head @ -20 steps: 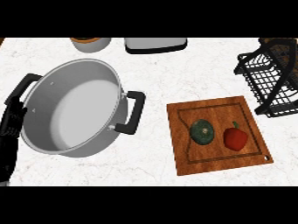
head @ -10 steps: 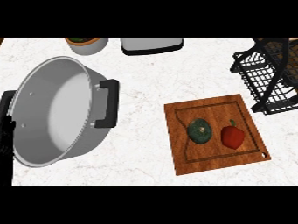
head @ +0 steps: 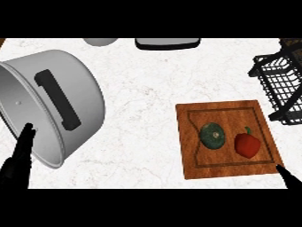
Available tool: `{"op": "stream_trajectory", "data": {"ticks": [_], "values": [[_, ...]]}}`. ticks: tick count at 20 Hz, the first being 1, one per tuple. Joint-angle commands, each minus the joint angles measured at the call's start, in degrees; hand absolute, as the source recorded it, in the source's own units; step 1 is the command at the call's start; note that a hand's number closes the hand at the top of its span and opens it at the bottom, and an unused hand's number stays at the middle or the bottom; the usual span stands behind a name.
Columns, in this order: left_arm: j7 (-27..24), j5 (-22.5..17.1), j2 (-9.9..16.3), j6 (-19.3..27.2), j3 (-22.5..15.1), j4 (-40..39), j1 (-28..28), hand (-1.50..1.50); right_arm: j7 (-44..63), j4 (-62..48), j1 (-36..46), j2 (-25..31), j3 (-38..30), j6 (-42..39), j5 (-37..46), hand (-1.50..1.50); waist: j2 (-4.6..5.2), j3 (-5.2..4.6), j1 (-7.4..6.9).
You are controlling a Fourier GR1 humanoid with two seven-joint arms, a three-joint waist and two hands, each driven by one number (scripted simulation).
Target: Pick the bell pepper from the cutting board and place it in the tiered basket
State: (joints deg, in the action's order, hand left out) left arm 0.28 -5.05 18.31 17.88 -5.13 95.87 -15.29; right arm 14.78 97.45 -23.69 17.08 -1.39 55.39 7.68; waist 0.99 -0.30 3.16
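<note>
At the counter's (head: 146, 88) near left corner the left hand (head: 16, 166) comes in, its dark fingers (head: 24, 142) straight and together, pointing away and lying against the rim of a large grey pot (head: 48, 104); they hold the pot. At the near right edge only a dark tip of the right hand (head: 289, 178) shows, just off the near right corner of the cutting board (head: 226, 136); whether its fingers are wide or narrow cannot be told.

The wooden cutting board lies on the right half of the counter. On it the red bell pepper (head: 247, 144) rests toward the board's right edge, with no hand touching it. Just beside it, toward the board's middle, sits a round dark green vegetable (head: 213, 135).

The pot is tipped on its side on the left half, its open mouth facing the left edge, one black handle (head: 58, 99) on top.

Farther off, at the right edge, stands the black wire tiered basket (head: 290, 82). Along the far edge sit a grey rounded object (head: 101, 41) and a dark-rimmed tray-like object (head: 168, 43).
</note>
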Motion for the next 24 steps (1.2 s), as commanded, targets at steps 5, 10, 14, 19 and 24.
{"op": "stream_trajectory", "data": {"ticks": [5,10,14,19,24], "values": [[2.20,1.40,-3.87,-1.28,-6.58,-3.36,2.97,0.00,19.28,0.52,-9.43,4.90,5.48,-2.33,12.62,-1.50,1.56,-0.90,-3.85],[2.44,2.03,-4.62,-1.94,-7.30,-6.89,7.02,0.00,33.35,4.26,-8.25,7.05,3.16,-5.81,21.72,-1.50,1.41,-0.80,-5.00],[3.62,2.68,-4.71,-1.75,-7.52,-7.39,8.96,0.00,43.95,5.95,-5.23,6.58,3.01,-11.24,29.62,-1.50,1.32,-0.67,-6.58],[2.97,2.82,-4.72,-2.30,-7.67,-9.06,8.36,0.00,58.48,8.87,-2.91,6.52,4.59,-23.90,39.50,-1.50,0.62,-0.50,-6.93],[4.71,3.23,-6.64,-1.54,-8.65,-10.32,10.49,0.00,69.26,9.42,4.15,3.97,5.63,-35.90,44.57,-1.50,0.31,-0.29,-6.81]]}}
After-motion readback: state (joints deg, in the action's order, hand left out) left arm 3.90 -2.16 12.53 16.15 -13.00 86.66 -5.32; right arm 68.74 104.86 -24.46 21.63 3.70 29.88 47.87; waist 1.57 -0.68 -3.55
